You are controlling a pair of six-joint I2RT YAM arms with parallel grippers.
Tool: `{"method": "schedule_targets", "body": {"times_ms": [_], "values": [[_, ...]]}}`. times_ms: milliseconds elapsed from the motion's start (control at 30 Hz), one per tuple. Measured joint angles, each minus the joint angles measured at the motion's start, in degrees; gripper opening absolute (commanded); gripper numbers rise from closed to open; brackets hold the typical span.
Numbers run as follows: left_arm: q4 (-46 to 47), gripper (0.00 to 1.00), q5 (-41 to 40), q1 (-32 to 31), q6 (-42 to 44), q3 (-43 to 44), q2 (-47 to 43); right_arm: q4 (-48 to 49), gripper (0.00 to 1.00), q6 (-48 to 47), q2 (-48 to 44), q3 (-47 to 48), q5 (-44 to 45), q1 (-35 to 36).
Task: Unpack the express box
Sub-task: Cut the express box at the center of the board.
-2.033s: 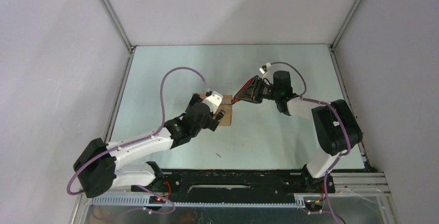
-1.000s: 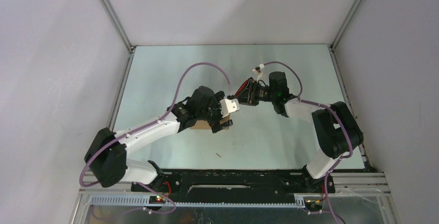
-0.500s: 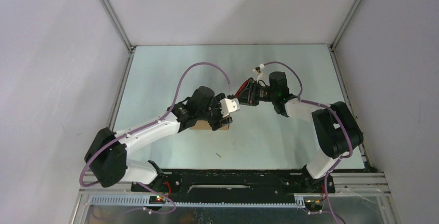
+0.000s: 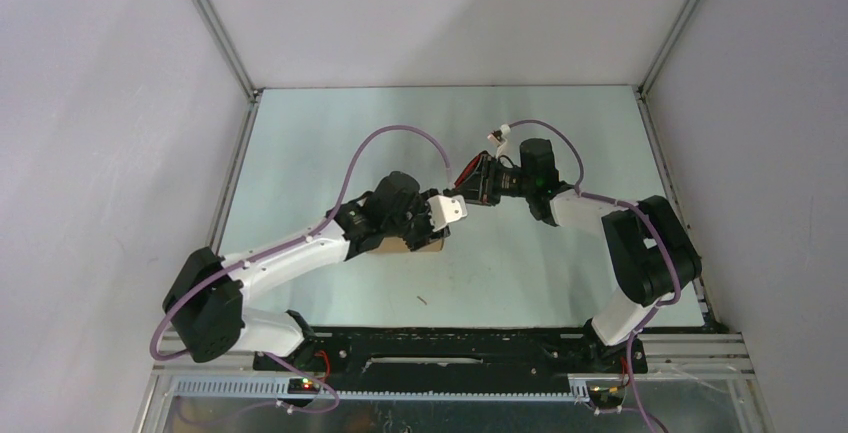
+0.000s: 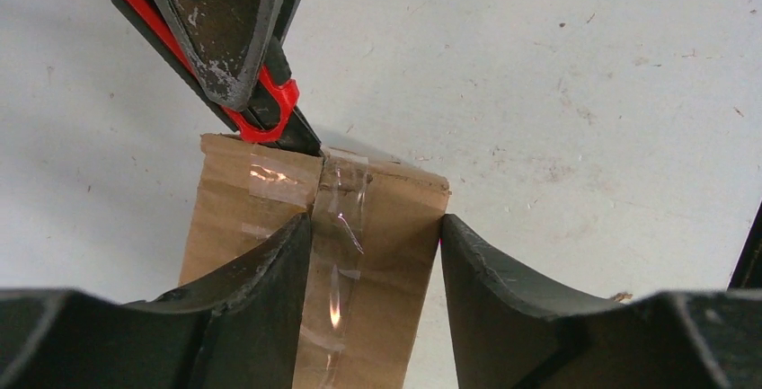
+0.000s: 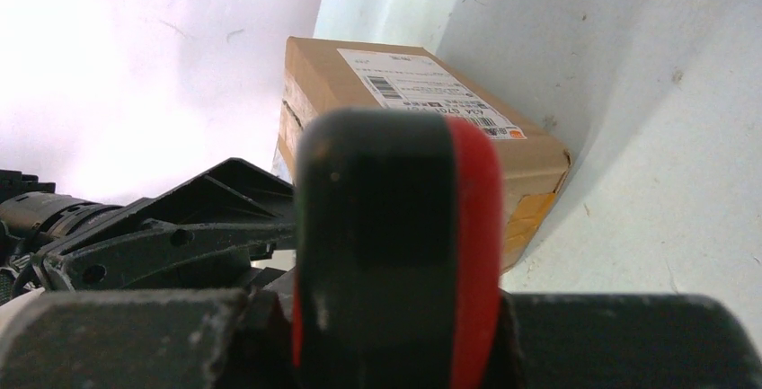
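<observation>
Where L pincer (image 5: 373, 227) overlaps, express box (image 5: 400, 245) half hidden.

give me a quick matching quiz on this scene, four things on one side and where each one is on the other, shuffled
Things
1. brown cardboard express box
2. red-and-black utility knife
3. white printed label
4. strip of clear tape

Places
A. gripped in the right claw
B. on the box face that the right wrist camera sees
C. on the pale table, beneath the left claw
D. running down the box face in the left wrist view

Pairs: 1-C, 2-A, 3-B, 4-D
</observation>
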Motion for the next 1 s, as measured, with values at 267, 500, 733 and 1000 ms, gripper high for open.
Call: {"method": "schedule_targets", "body": {"times_ms": [267,500,733,1000], "values": [[0.81,0.42,-2.64,-1.22,-0.46,-1.2,-1.51,-0.66,0.0,-0.07,-0.31,0.0,0.02,0.22],[4.04,0.4,-2.99,-1.55,-1.84,-4.72,-4.26,-2.12,0.0,-0.24,-0.66,0.0,-0.46,0.07],[4.66,0.38,-3.56,-1.73,-2.89,-6.38,-6.73,-3.28,0.0,0.0,-0.66,-0.15,-0.98,-1.18],[5.31,0.56,-3.72,-1.77,-4.0,-7.23,-7.82,-3.56,0.0,0.26,-0.63,-0.22,-1.07,-1.79]]}}
